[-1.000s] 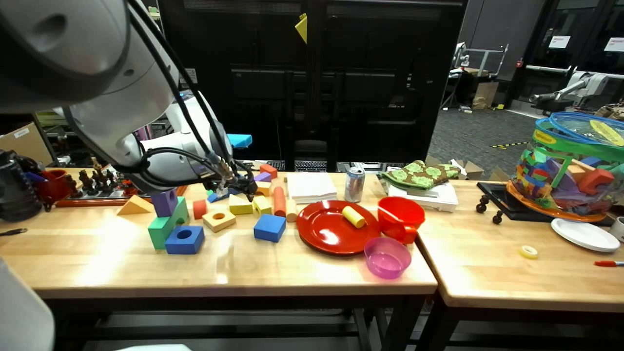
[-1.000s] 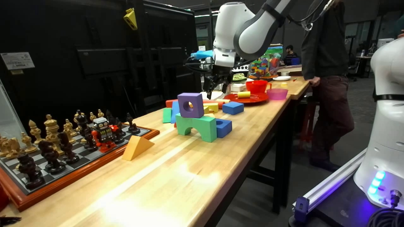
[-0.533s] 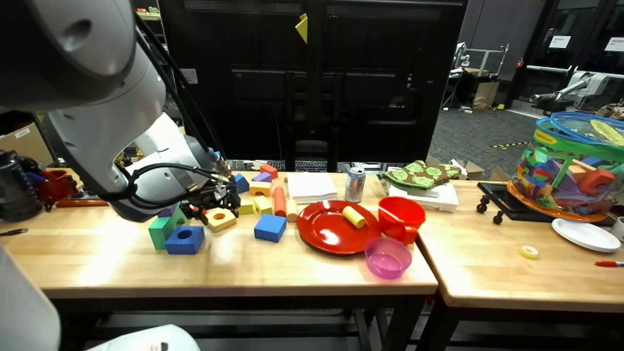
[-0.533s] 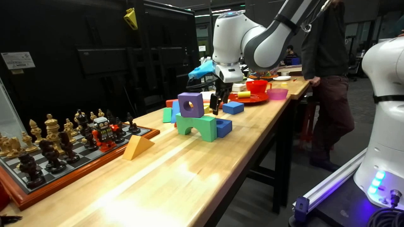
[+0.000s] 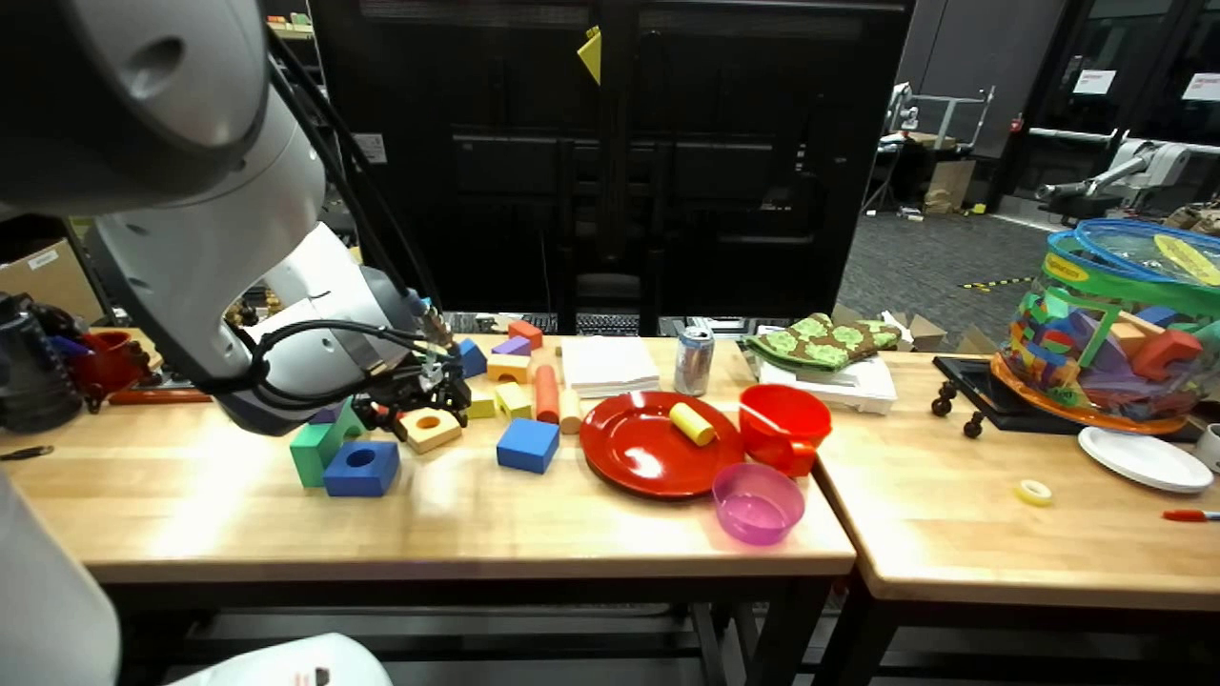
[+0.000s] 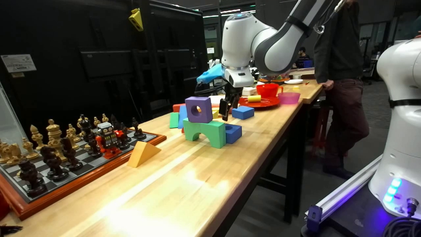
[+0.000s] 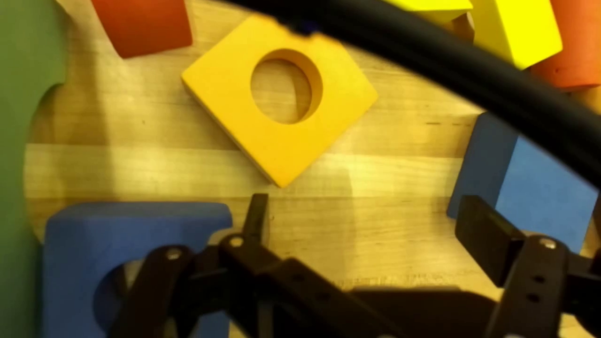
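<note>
My gripper (image 7: 371, 225) is open, its fingers wide apart with only wooden tabletop between them. Just ahead of the fingertips in the wrist view lies an orange-yellow square block with a round hole (image 7: 281, 150). Beyond the right finger is a solid blue block (image 7: 549, 188); the left finger overlaps a blue block with a hole (image 7: 136, 225). In an exterior view the gripper (image 6: 227, 110) hangs low behind the green arch (image 6: 205, 131), which carries a purple holed block (image 6: 199, 112). The arm partly hides these two in an exterior view. No contact with any block is visible.
A red plate (image 5: 620, 467) bears a yellow cylinder (image 5: 691, 424), beside a red cup (image 5: 782, 424) and a pink bowl (image 5: 758, 505). Several blocks, a paper stack (image 5: 610, 362) and a can (image 5: 694, 362) stand farther back. A chessboard (image 6: 158, 140) and an orange wedge (image 6: 143, 154) lie near the arch.
Over the first half second my gripper came down and toward the table's near edge, closer to the holed orange-yellow block. Since then it has hardly moved. The blocks stay where they were.
</note>
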`<move>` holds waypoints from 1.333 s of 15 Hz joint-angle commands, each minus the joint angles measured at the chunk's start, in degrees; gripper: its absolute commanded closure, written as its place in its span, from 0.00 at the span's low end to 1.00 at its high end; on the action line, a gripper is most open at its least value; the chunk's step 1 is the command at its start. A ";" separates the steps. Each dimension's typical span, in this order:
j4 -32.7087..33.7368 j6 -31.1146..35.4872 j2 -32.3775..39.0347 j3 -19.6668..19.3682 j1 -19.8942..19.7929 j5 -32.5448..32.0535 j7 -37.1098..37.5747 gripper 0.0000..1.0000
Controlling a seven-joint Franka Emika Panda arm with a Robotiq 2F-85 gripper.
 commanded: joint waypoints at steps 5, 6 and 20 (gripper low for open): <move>0.19 -1.41 -0.69 0.29 0.02 -1.00 0.20 0.00; 0.20 -1.92 -0.99 0.40 0.00 -1.46 0.31 0.00; -4.11 -2.06 -10.84 -8.40 8.34 -9.87 -0.06 0.00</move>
